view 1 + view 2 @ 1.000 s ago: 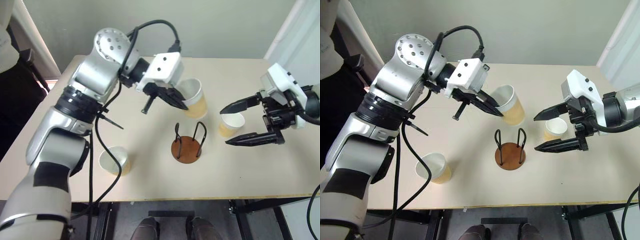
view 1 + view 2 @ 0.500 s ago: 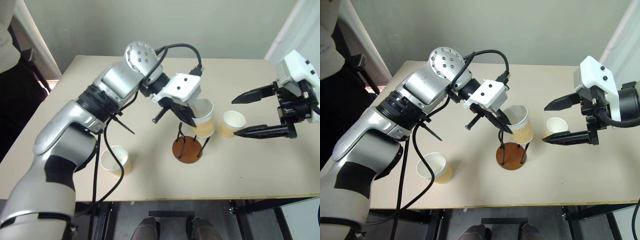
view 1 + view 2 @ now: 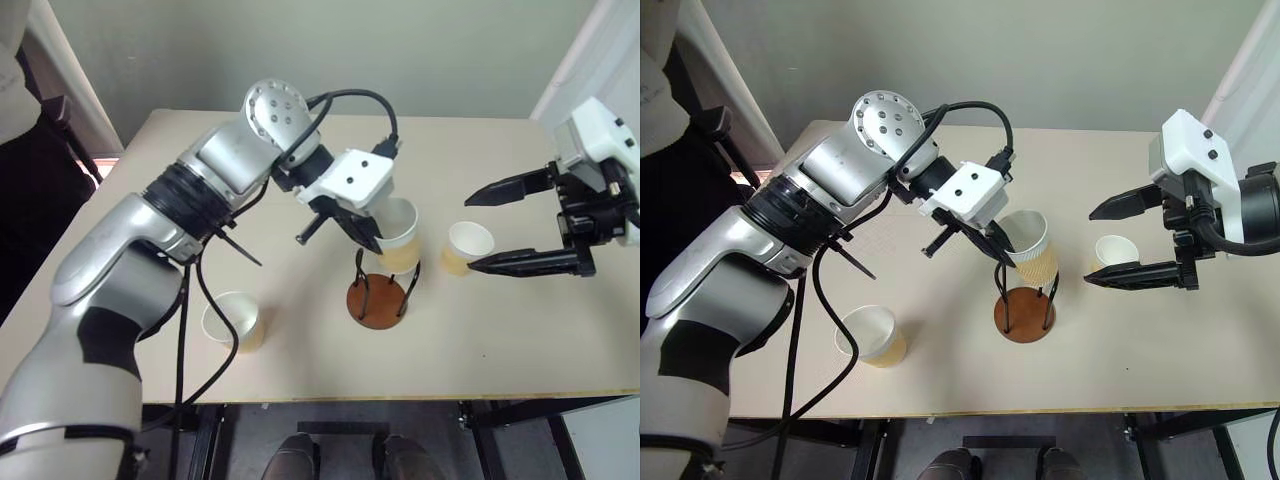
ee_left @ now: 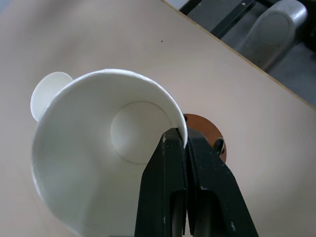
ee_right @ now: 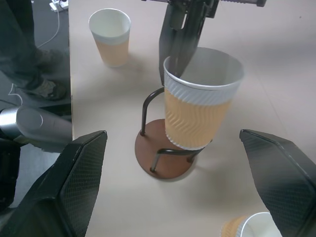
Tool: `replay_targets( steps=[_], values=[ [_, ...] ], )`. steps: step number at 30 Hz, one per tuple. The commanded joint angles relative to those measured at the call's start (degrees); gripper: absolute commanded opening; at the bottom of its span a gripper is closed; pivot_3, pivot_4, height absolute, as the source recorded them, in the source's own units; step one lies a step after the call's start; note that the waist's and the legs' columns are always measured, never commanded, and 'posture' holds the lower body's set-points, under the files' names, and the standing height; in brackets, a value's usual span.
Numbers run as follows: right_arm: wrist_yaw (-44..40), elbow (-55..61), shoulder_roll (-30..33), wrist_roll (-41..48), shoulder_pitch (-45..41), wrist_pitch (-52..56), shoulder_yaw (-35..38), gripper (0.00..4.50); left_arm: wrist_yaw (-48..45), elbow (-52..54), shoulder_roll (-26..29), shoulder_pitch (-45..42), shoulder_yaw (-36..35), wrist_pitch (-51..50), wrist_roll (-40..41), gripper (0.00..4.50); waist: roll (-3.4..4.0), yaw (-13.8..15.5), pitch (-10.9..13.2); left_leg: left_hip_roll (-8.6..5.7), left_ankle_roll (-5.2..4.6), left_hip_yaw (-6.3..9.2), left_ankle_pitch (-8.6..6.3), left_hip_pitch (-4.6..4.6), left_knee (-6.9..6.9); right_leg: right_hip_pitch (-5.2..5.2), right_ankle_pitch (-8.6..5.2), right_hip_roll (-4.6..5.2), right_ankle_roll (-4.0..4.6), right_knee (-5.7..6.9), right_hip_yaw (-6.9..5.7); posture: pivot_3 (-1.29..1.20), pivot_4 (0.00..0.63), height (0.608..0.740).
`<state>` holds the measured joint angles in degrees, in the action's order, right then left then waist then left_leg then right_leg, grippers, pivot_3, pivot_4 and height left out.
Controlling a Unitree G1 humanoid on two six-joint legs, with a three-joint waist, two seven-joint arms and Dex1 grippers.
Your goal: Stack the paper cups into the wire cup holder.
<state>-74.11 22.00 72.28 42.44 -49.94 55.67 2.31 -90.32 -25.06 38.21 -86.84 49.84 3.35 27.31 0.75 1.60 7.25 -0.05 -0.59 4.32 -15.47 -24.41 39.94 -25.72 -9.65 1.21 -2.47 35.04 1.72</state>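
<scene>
Holding one paper cup (image 3: 399,237) by its rim, the left gripper (image 3: 372,236) has its fingers (image 4: 174,192) clamped together on the cup wall, one inside and one outside; the cup hangs tilted just above the wire cup holder (image 3: 378,296), its lower end between the tops of the two black wire loops and over the reddish-brown disc base

Right gripper (image 3: 520,226): fingers (image 5: 74,182) spread wide apart, empty, raised above the worktop (image 3: 500,340) beside the holder. Second paper cup (image 3: 465,247): upright on the worktop, seen between the two spread fingers from above, touching neither; in the right wrist view its rim (image 5: 249,228) shows low, near one fingertip

Third paper cup (image 3: 233,321): upright on the worktop, well apart from both sets of fingers, on the far side of the holder from the right gripper, beneath the left forearm

Wire cup holder: standing on the worktop between the two grippers, directly below the left fingers and well to the left of the right ones; no cup seated on its base

Person in dark clothing (image 3: 30,190): standing at the worktop's edge, behind the left arm
</scene>
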Motion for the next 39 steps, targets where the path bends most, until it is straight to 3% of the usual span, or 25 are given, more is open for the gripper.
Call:
replay_targets(
  steps=[1, 26, 39],
  values=[
    [0.5, -0.5, 0.5, -0.6, -0.9, -1.6, 1.7, 4.47, -2.2, 2.5, 1.1, -0.5, 0.7, -0.4, 1.0, 0.0, 0.0, 0.0, 0.0, 0.0, 0.0, 0.0, 0.0, 0.0, 0.01, 0.01, 0.0, 0.0, 0.0, -0.01, 0.0, 0.0, 0.15, 0.74],
    [-0.7, -2.1, 1.3, -2.6, 0.7, -4.8, 1.1, 4.47, -2.2, 3.1, 4.0, -2.3, 0.3, -1.9, 1.3, 0.0, 0.15, 0.0, 0.0, -0.01, -0.03, 0.01, -0.02, 0.02, 0.05, 0.06, 0.0, 0.02, -0.02, -0.01, 0.0, 0.0, 0.15, 0.74],
    [-1.2, -2.2, 1.5, -3.7, 2.2, -5.6, 0.8, 4.47, -2.2, 5.1, 2.8, 0.0, 1.7, -1.9, -0.3, 0.0, 0.16, 0.0, 0.0, -0.03, -0.05, 0.0, -0.04, 0.01, 0.06, 0.06, -0.02, 0.05, -0.05, -0.02, 0.0, 0.0, 0.15, 0.74]
  ],
)
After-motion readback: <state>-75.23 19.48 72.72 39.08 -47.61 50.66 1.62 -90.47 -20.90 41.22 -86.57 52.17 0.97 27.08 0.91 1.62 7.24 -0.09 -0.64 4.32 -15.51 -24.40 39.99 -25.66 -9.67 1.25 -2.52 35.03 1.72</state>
